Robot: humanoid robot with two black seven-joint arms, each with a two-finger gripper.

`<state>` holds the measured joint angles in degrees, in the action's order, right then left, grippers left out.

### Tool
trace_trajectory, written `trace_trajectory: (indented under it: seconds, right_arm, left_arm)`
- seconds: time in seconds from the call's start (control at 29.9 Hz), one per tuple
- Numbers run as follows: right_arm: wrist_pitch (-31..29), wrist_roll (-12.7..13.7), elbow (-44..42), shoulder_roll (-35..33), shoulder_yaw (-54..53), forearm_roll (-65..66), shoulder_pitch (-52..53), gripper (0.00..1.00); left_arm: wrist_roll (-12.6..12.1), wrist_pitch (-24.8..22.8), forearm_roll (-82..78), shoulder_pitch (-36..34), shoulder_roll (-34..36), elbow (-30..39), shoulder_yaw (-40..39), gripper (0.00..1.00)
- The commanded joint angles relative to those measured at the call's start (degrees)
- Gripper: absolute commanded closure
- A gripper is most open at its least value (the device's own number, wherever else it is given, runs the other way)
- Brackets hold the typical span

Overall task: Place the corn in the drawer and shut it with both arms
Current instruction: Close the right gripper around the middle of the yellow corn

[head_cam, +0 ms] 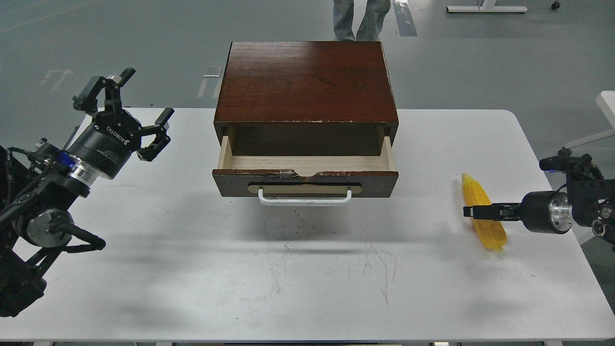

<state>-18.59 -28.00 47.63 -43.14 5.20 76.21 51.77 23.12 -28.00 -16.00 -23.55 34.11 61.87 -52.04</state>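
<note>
Corn (482,214) lies under the right end effector (473,211), whose opening cannot be told; left end effector (129,113) spread, drawer (305,182) open.

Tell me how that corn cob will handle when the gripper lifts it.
The corn looks stiff, so it should lift without drooping. Being round and tapered, it may roll or swing if nudged. Its glossy kernels could slip in the right gripper.

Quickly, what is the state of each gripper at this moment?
Left gripper: open, holding nothing.
Right gripper: over the corn; open or shut cannot be told.
</note>
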Motion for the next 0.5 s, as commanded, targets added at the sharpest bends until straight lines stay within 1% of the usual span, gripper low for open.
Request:
trace_trajectory:
  seconds: [0.0, 0.07, 0.1, 0.13, 0.17, 0.2, 0.27, 0.4, 0.47]
  right_arm:
    - [-0.13, 0.0, 0.01, -0.1, 0.77, 0.0, -0.01, 0.52]
    - [-0.22, 0.0, 0.1, -0.19, 1.47, 0.0, 0.08, 0.67]
    - [-0.22, 0.0, 0.1, -0.19, 1.48, 0.0, 0.08, 0.67]
    - [-0.22, 0.0, 0.01, -0.27, 1.74, 0.0, 0.17, 0.76]
    - [-0.31, 0.0, 0.1, -0.36, 1.83, 0.0, 0.26, 0.8]
    - [-0.22, 0.0, 0.1, -0.36, 1.83, 0.0, 0.34, 0.82]
    - [-0.31, 0.0, 0.36, -0.63, 1.83, -0.09, 0.78, 0.95]
    - [-0.31, 0.0, 1.41, -1.24, 1.83, -0.18, 2.89, 0.96]
    - [-0.31, 0.0, 3.52, -2.73, 1.74, -0.18, 5.43, 0.96]
  left_arm:
    - [0.0, 0.0, 0.0, 0.0, -0.27, 0.01, 0.0, 0.0]
    - [0.0, 0.0, 0.0, 0.0, -0.18, 0.01, 0.0, 0.0]
    - [0.0, 0.0, 0.0, 0.0, -0.18, 0.01, 0.0, 0.0]
    - [0.0, 0.0, 0.0, 0.0, -0.1, 0.01, 0.0, 0.0]
    - [0.0, 0.0, 0.0, 0.0, -0.09, 0.01, 0.0, 0.0]
    - [0.0, 0.0, 0.0, 0.0, -0.09, 0.01, 0.0, 0.0]
    - [0.0, 0.0, 0.0, 0.0, -0.09, 0.09, 0.0, 0.0]
    - [-0.09, 0.0, -0.09, 0.0, -0.09, 0.01, 0.0, 0.0]
    - [0.0, 0.0, -0.09, 0.0, -0.01, 0.09, 0.0, 0.0]
